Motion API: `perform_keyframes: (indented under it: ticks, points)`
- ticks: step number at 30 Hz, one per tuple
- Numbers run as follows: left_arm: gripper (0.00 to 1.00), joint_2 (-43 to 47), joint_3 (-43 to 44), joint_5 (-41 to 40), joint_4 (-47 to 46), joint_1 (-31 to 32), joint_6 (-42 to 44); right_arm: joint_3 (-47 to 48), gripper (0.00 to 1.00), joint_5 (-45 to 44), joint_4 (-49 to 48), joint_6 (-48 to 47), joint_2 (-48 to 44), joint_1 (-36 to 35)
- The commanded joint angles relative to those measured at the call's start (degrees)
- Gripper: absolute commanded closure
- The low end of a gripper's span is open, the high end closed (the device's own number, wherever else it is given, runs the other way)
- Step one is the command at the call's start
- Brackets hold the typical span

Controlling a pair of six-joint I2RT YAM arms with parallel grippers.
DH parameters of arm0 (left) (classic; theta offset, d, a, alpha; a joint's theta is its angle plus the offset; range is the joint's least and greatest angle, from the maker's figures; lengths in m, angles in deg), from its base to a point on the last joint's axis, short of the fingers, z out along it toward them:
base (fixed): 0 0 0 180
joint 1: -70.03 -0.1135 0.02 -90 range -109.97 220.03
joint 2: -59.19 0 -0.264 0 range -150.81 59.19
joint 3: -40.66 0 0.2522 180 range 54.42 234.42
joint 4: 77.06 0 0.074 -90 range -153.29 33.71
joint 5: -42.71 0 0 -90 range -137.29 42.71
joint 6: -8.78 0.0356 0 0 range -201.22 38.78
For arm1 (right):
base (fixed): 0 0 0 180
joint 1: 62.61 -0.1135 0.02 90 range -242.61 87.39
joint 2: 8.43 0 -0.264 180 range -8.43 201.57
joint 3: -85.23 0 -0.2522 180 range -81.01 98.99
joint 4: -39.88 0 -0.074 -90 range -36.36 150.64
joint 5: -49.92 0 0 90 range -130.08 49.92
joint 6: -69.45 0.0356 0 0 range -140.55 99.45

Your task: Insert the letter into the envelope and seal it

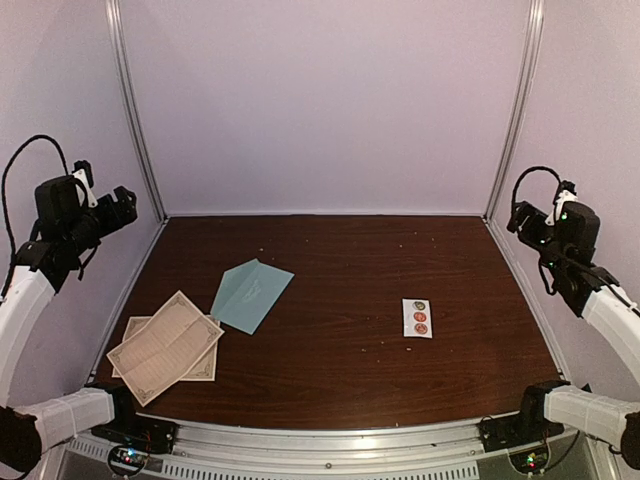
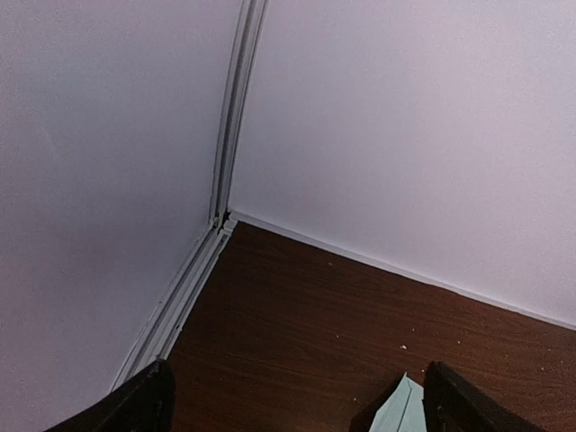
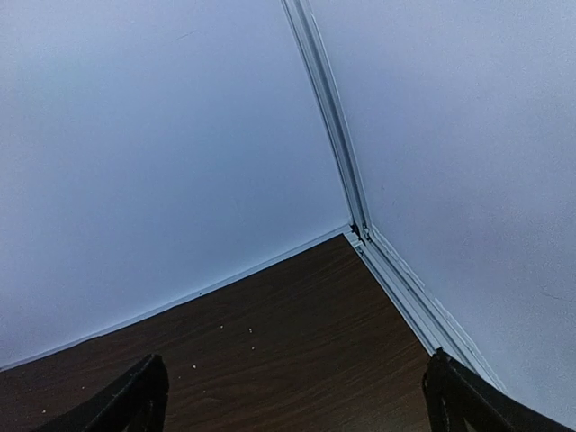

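The light blue-teal envelope [image 1: 251, 293] lies flat on the left half of the dark wooden table [image 1: 340, 380]. One corner of it [image 2: 402, 412] shows low in the left wrist view. The cream letter [image 1: 165, 346], with a thin dark border, lies near the front left corner, on top of a second similar cream sheet [image 1: 207, 366]. My left gripper [image 1: 124, 206] [image 2: 300, 403] hangs high by the left wall, open and empty. My right gripper [image 1: 521, 217] [image 3: 299, 398] hangs high by the right wall, also open and empty. Both are far from the papers.
A small white sticker strip [image 1: 417, 318] with round stickers lies right of centre. Pale walls with metal corner posts [image 1: 133, 110] [image 1: 516, 110] close in the table on three sides. Small crumbs dot the wood near the back.
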Motion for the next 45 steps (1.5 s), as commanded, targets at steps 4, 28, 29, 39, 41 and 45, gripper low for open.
perform_keyframes:
  ticks: [4,28,29,39,41,45]
  points:
    - [0.02,0.63,-1.92,0.41,1.37,-0.02,4.72,1.1,0.0,2.76,4.66,2.25,-0.5,-0.32]
    - [0.02,-4.05,-20.68,17.31,-3.28,0.0,-5.57,-4.55,0.0,28.81,1.79,2.37,1.02,-0.47]
    - [0.02,-5.59,-20.53,18.1,-3.66,0.06,-5.57,-4.3,0.0,31.28,1.73,2.01,1.87,-0.74]
    - [0.02,-12.75,-23.83,12.52,-8.84,0.95,-10.23,-0.39,0.02,27.6,-0.53,4.94,11.94,-23.84]
    - [0.02,-10.97,-27.21,13.34,-12.25,0.95,-13.98,0.08,0.03,26.89,-3.08,6.5,14.34,-27.66]
    - [0.02,-9.76,-32.61,15.22,-16.44,0.95,-17.51,1.97,0.02,25.49,-7.41,8.48,20.44,-35.4]
